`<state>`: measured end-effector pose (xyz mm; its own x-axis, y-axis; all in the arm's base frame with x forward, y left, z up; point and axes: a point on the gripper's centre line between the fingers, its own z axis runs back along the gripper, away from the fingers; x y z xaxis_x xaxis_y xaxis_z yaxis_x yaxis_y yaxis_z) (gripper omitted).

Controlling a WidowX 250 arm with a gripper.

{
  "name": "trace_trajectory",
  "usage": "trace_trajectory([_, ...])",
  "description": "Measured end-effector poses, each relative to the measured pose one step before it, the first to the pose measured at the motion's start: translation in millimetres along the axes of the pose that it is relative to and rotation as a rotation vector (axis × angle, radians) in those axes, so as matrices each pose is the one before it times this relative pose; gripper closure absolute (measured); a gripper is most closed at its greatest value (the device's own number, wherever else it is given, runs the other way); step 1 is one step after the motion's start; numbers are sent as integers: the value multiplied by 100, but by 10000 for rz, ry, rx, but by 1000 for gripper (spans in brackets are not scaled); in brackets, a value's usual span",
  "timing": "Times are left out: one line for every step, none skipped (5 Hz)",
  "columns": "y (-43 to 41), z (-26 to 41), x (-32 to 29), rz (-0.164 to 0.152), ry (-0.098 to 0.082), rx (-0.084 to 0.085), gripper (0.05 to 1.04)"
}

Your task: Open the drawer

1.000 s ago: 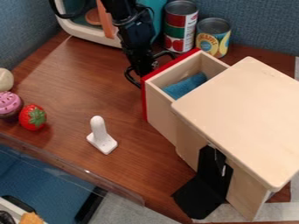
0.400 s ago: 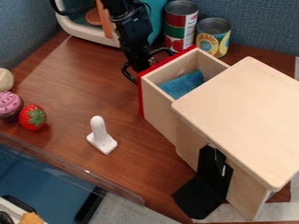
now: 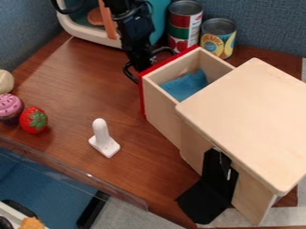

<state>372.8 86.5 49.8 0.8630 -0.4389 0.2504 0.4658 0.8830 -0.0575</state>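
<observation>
The black gripper point(image 3: 142, 67) hangs down at the top centre, right against the outer side of the drawer's red front. The wooden drawer point(image 3: 160, 103) stands pulled well out of the light wooden cabinet point(image 3: 245, 116), its inside open to view with a blue cloth point(image 3: 186, 85) lying in it. The drawer's handle is only partly hidden behind the gripper, on the outside of the red front.
Two cans point(image 3: 185, 27) point(image 3: 217, 37) stand behind the drawer. A white upright piece point(image 3: 103, 138) is on the table point(image 3: 78, 89) left of the cabinet. A strawberry point(image 3: 33, 120) and a cupcake point(image 3: 10, 107) lie far left. A black bracket point(image 3: 209, 192) leans at the cabinet's front.
The drawer has slid a little farther out of the cabinet, toward the upper left, and the gripper has shifted slightly the same way. More of the drawer's inside shows.
</observation>
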Motion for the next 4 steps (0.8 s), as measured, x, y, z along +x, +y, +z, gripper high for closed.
trace_trajectory([317,115,-234,100,-8,25,932])
trace_trajectory([59,31,-87,-57,68,30,887])
trace_trajectory([312,-17,118,-357,71,-58,642])
trace_trajectory([90,427,271,-764,-20,-21,324])
